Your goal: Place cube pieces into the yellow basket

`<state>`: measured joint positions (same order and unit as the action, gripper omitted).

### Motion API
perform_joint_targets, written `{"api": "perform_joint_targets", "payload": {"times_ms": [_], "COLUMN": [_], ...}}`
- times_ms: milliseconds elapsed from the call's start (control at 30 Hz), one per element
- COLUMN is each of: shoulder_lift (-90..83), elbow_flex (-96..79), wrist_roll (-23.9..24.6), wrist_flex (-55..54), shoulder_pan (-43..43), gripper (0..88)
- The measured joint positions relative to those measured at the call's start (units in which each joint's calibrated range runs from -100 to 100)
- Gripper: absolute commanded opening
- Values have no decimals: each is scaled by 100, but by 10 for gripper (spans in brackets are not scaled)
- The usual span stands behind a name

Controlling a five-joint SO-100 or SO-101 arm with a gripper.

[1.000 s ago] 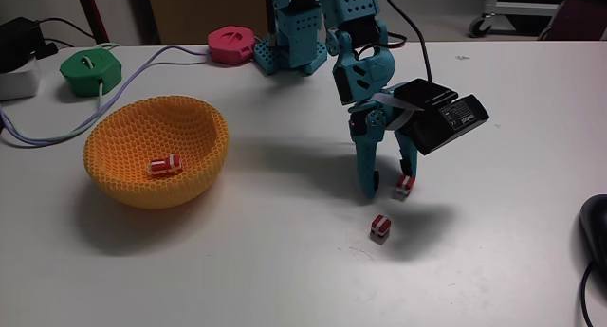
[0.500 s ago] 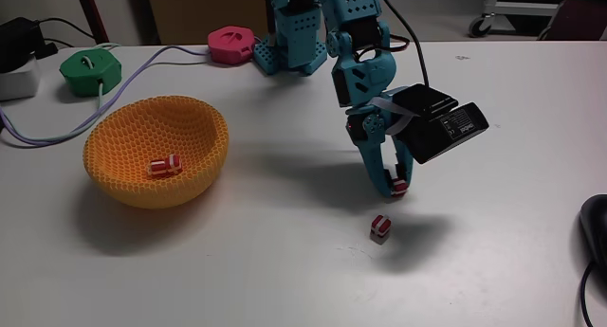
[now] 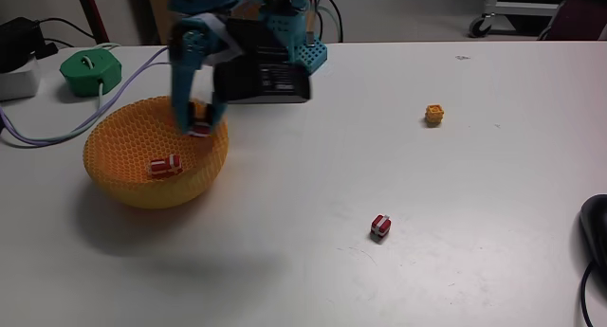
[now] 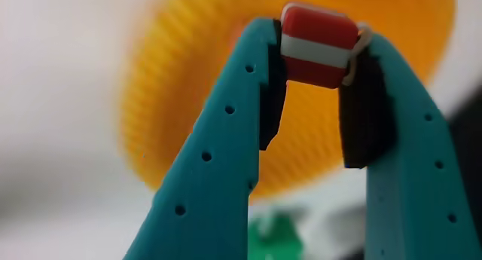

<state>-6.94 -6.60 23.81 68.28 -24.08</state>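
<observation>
A: What is the claw (image 4: 316, 53) holding?
B: It pinches 1 little red cube (image 4: 317, 45) with a white stripe, over the holey yellow basket (image 3: 119, 180).
A: Others?
B: 1 lies inside (image 3: 165, 165).

My jaws hang over the right inner rim of the yellow basket (image 3: 133, 180), pinched on a red-and-white cube (image 3: 199, 128) at their tips. Another red-and-white cube piece (image 3: 165, 164) lies inside the basket, on its floor. Out on the white worktop (image 3: 313, 270), a third red-and-white cube (image 3: 380, 227) sits well apart to the right, and an orange-yellow cube (image 3: 433, 114) rests farther right and farther back. A green disc (image 3: 91, 71) with a cable sits behind the basket, near the worktop's back edge.
</observation>
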Motion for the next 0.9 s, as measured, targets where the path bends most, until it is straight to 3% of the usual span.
{"api": "perform_joint_targets", "payload": {"times_ms": [67, 233, 400, 500, 633, 767, 900], "shoulder_lift": [0, 0, 0, 10, 226, 610, 1259], "elbow_flex": [-108, -148, 246, 700, 621, -473, -1350], "wrist_roll": [-274, -972, -1074, -508, 630, 1519, 2081], "wrist_flex": [144, 677, 1453, 1520, 455, -1952, -4437], "shoulder_pan": [-571, -919, -677, 213, 2031, 3588, 4371], "gripper": [338, 510, 508, 480, 472, 465, 461]}}
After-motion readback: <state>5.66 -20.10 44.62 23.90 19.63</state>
